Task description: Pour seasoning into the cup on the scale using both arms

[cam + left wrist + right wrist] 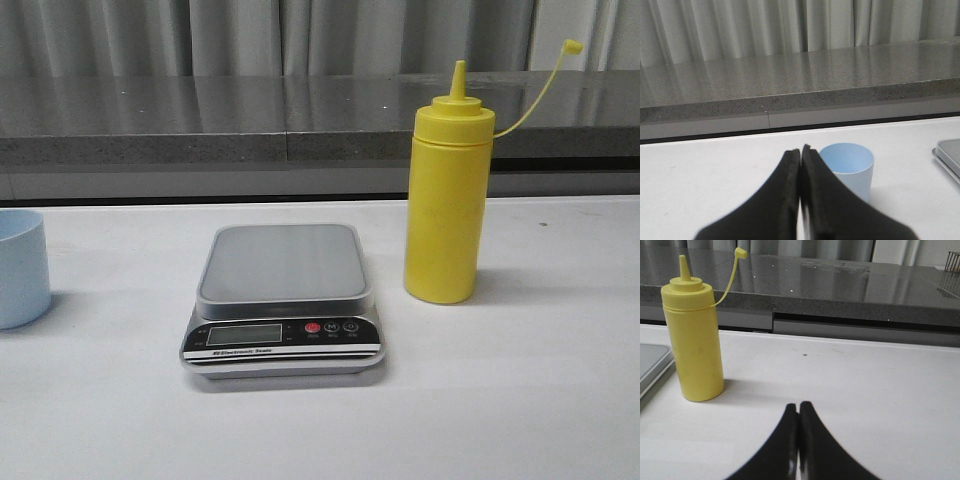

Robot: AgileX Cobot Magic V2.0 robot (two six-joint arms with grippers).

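Digital kitchen scale [283, 300], platform bare, with left gripper [800, 150] and right gripper [799, 405] both clenched on nothing: blue cup [850, 170] just beyond left jaws, yellow squeeze bottle [694, 340] ahead of right; nothing grasped, so next, presumably, left jaws open around the cup.

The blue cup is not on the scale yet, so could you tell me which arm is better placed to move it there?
The left. The cup stands just beyond the left gripper, whose fingers are shut. In the front view it is left of the scale. The right gripper faces the yellow bottle instead.
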